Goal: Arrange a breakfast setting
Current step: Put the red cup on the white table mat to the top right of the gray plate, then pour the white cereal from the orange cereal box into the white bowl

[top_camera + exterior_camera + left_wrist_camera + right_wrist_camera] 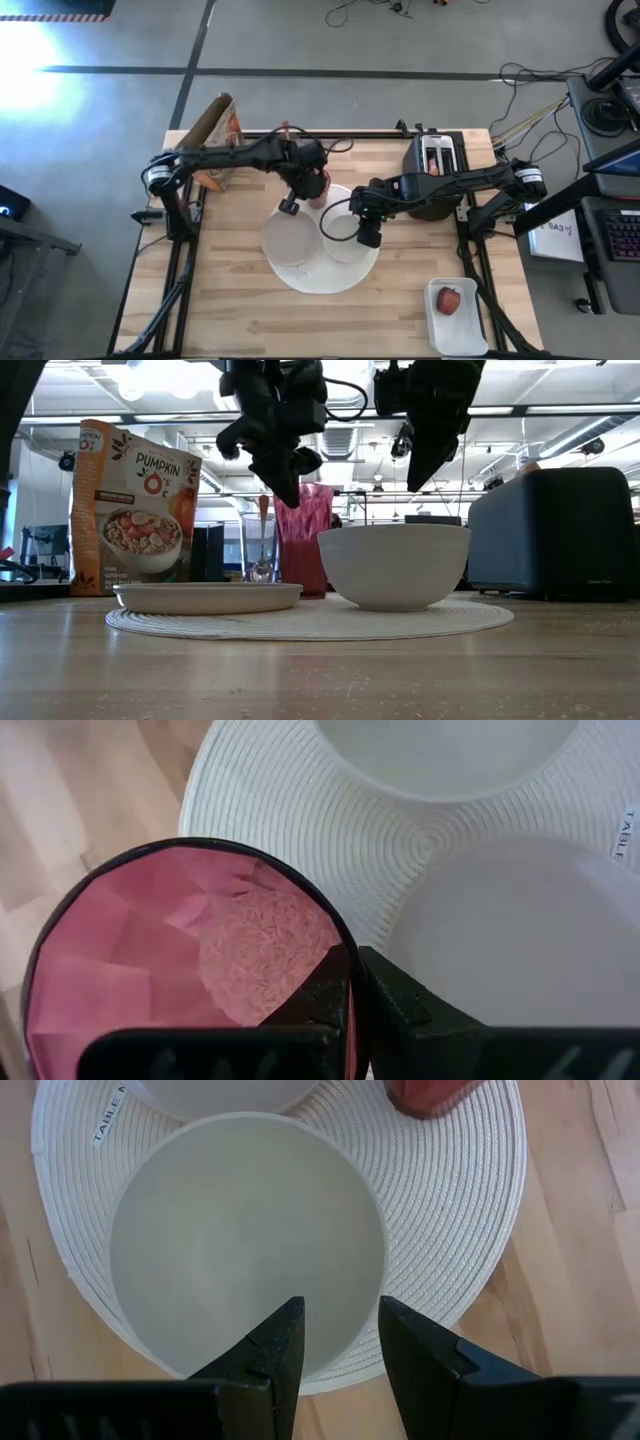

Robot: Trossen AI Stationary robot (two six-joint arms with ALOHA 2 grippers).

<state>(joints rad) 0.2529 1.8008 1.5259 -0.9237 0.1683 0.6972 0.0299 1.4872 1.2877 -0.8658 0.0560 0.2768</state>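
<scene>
**Both arms over the woven mat, pink tumbler at its rim**

Both arms are in over the middle of the light wooden table [240,320]. The round white woven placemat [352,277] carries two pieces: a shallow white plate [290,240] on the left arm's side and a deep white bowl [341,236] beside it, the two rims close together. From table height, the plate [207,596] sits low and flat and the bowl [393,565] stands taller.

The left gripper [289,205] hangs above the far edge of the plate, right by the faceted pink tumbler [316,186]. In its wrist view the dark fingers [335,995] are pressed together at the tumbler's rim [130,970]; whether they pinch the wall, I cannot tell. The tumbler [303,540] stands upright at the mat's back edge.

The right gripper [368,236] hovers over the bowl, fingers [275,1350] parted a little, nothing between them, the bowl [245,1240] below.

Behind, an orange cereal box [132,505] stands upright, and a spoon [261,550] stands in a clear glass. The black toaster [436,160] sits at the back right. A red apple [449,299] lies in the white rectangular tray [470,335], well apart from the mat.
</scene>
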